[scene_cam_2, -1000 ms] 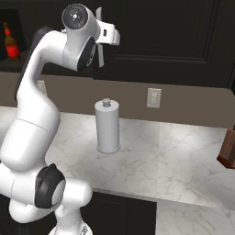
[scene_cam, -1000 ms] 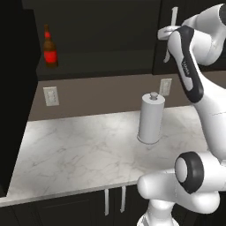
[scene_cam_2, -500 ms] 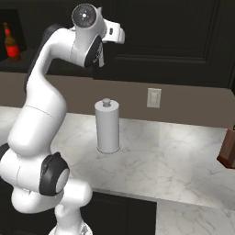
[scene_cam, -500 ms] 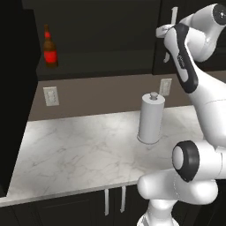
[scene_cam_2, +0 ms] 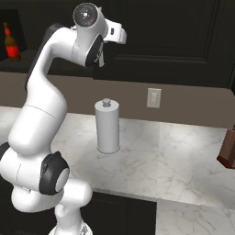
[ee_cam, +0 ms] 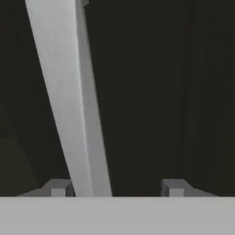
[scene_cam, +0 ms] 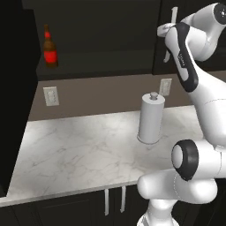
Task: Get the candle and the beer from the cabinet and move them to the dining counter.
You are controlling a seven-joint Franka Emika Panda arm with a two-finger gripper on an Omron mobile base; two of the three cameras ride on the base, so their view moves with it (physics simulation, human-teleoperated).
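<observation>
The beer point(scene_cam: 50, 47) point(scene_cam_2: 11, 43), a dark brown bottle with a red label, stands on the open shelf of the black cabinet point(scene_cam: 101, 31) at the upper left. The candle and the dining counter are out of view. My gripper point(ee_cam: 115, 188) is raised at the closed right cabinet door, around its long silver bar handle point(ee_cam: 73, 101) point(scene_cam: 174, 14). The handle runs between the fingertips point(ee_cam: 57, 188), close against the left one and with a gap to the right one. The jaws stand apart.
A grey paper-towel roll point(scene_cam: 151, 119) point(scene_cam_2: 107, 126) stands on the marble wall worktop point(scene_cam: 75, 150) under the arm. Wall outlets point(scene_cam: 50, 96) point(scene_cam_2: 153, 97) sit on the backsplash. A brown block point(scene_cam_2: 228, 147) stands at the far right.
The upper arm has swung slightly while the hand stays at the handle. The fingers are still wide open around the bar. The beer has not moved.
</observation>
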